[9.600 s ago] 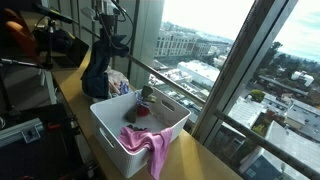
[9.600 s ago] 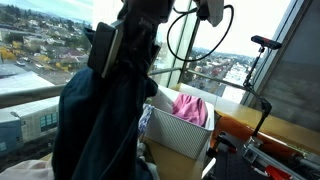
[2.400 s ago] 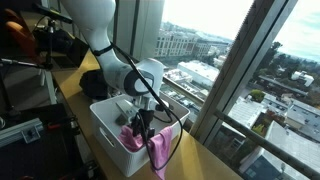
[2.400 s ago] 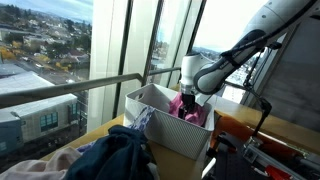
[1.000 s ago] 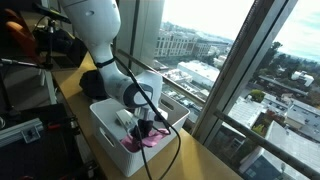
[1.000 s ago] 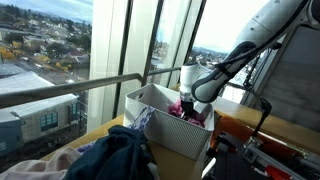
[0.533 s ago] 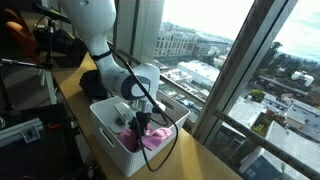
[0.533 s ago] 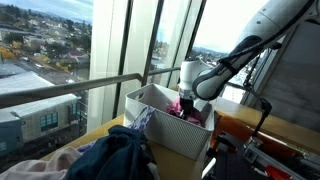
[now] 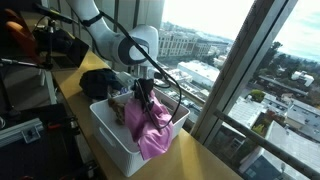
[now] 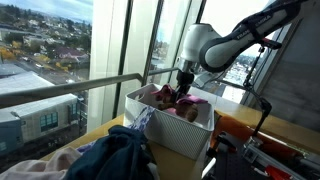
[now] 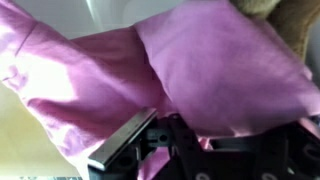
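My gripper point(image 9: 143, 92) is shut on a pink cloth point(image 9: 150, 127) and holds it lifted above a white basket point(image 9: 112, 138), with the cloth hanging down over the basket's far rim. In an exterior view the gripper point(image 10: 184, 84) holds the pink cloth point(image 10: 191, 102) just above the basket point(image 10: 180, 133). In the wrist view the pink cloth point(image 11: 190, 70) fills the frame and one finger point(image 11: 125, 138) shows pressed against it.
A dark blue garment point(image 10: 115, 155) lies in a heap beside the basket, and it also shows behind the basket point(image 9: 100, 82). The basket stands on a wooden ledge point(image 9: 200, 160) along tall windows with a railing point(image 10: 60, 90). Camera gear point(image 9: 25, 130) stands nearby.
The gripper has risen out of the basket, lifting the pink cloth up with it. The cloth now hangs from the gripper instead of lying in the basket.
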